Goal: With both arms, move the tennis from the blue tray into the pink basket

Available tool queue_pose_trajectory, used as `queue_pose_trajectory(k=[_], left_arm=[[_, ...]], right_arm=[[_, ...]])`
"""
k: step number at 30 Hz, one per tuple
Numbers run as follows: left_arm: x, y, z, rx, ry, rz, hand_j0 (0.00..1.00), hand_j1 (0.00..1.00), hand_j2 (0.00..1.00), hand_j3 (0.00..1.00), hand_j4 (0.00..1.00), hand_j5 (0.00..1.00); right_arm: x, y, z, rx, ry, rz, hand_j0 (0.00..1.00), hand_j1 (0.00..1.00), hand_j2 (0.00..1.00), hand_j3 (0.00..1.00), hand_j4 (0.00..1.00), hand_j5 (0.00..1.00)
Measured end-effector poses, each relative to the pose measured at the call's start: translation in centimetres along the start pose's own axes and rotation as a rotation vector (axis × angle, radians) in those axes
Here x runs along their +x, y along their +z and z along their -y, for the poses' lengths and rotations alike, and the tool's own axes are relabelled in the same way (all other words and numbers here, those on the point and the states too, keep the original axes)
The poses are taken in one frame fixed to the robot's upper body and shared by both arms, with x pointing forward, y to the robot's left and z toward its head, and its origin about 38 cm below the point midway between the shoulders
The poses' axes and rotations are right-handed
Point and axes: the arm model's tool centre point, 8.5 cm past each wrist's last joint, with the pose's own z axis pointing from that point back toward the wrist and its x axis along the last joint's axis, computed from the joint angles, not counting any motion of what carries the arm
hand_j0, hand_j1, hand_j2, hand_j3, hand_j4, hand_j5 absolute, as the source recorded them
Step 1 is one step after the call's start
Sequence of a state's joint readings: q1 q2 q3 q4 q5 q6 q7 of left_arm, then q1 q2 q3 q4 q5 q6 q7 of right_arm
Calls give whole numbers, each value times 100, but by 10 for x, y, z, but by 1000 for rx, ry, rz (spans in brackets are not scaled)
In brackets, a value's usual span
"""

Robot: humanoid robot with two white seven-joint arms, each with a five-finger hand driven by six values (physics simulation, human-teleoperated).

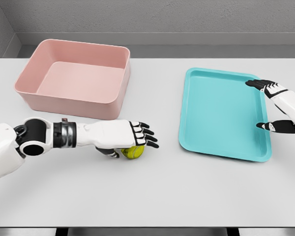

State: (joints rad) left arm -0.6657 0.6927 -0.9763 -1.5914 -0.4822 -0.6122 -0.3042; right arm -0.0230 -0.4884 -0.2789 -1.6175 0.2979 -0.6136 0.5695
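Note:
A yellow-green tennis ball (133, 153) lies on the white table between the pink basket (73, 78) and the blue tray (223, 113). My left hand (137, 141) reaches in from the left and hovers right over the ball. Its fingers (146, 132) stretch out straight above the ball and the thumb sits low beside it, so the hand is open and the ball's top is hidden under the palm. My right hand (271, 105) is at the tray's right rim, fingers spread and holding nothing. Nothing lies in the tray.
The pink basket stands at the back left and has nothing in it. The grey wall runs behind the table (152, 196). The table's front edge is near the bottom of the view.

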Motion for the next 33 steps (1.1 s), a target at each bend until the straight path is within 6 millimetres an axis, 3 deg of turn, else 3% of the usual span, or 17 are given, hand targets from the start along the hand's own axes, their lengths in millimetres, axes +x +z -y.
queue_pose_trajectory(k=[5, 9, 17, 25, 33], left_arm=[[0, -2, 3, -6, 7, 1, 99, 99, 99, 99, 99, 99], [0, -3, 5, -13, 5, 3, 86, 86, 86, 86, 86, 86], [-2, -3, 10, -31, 13, -4, 82, 82, 82, 82, 82, 82], [-4, -3, 13, -53, 21, -9, 58, 58, 58, 58, 58, 58], [-6, -2, 9, -62, 9, -11, 58, 58, 58, 58, 58, 58]], right_arm=[[-1, 0, 0, 0, -1, -2, 100, 100, 100, 100, 100, 100], [0, 0, 0, 0, -1, -1, 100, 100, 100, 100, 100, 100], [-1, 0, 0, -1, -2, -2, 100, 100, 100, 100, 100, 100], [-5, 2, -3, 2, -12, -13, 100, 100, 100, 100, 100, 100], [-6, 3, -2, 1, -12, -17, 100, 100, 100, 100, 100, 100]])
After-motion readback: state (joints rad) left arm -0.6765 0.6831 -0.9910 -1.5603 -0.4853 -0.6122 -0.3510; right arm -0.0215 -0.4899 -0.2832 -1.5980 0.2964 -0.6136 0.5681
